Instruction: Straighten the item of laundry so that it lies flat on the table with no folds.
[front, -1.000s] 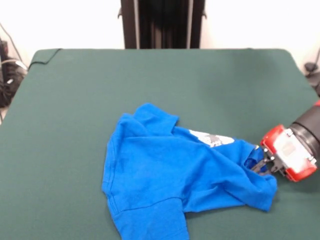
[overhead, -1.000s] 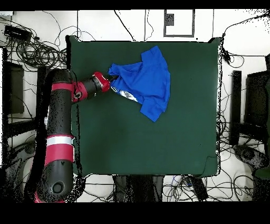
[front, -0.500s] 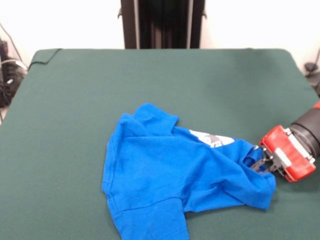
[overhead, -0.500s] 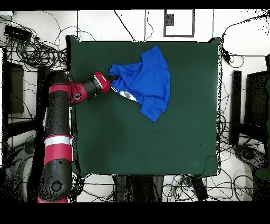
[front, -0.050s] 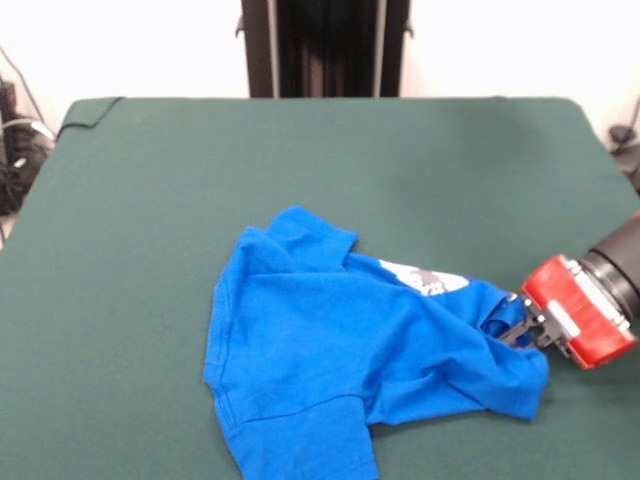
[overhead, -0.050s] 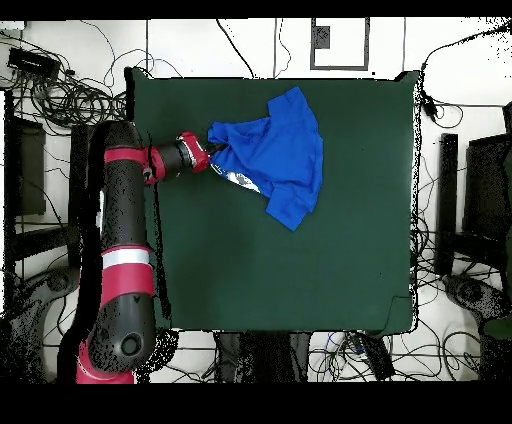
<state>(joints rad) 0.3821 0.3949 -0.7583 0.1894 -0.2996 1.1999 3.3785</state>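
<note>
- In the front view, at the lower right of the frame, the gripper (front, -0.050s: 522, 326) is being pressed into the right-hand end of the T-shirt (front, -0.050s: 340, 350); its dark fingers (front, -0.050s: 516, 330) are closed narrowly on a bunched edge of blue cloth, so the fabric is being pinched rather than merely touched.
- Behind the fingers, the red wrist housing (front, -0.050s: 577, 312) is being held low and nearly level with the table (front, -0.050s: 300, 160), probably so that the cloth can be drawn sideways along the surface instead of being lifted.
- The shirt is lying crumpled in the lower middle of the front frame, with a sleeve pointing toward the upper left of the heap and the other sleeve running out of the bottom edge.
- A strip of the white-grey print (front, -0.050s: 425, 276) is being exposed just left of the gripped end, between folded blue layers, which suggests the front is being partly covered by a turned-over flap.
- A diagonal fold is running from the grasp toward the lower middle, so the garment is judged to be far from flat.
- In the overhead view the gripper (overhead, -0.050s: 208, 153) is being shown at the left end of the shirt (overhead, -0.050s: 280, 155), in the upper left part of the green tabletop (overhead, -0.050s: 280, 270), with the arm (overhead, -0.050s: 125, 260) reaching in from the lower left.
- Much bare felt is being left around the shirt, so room for spreading is judged ample.
</note>
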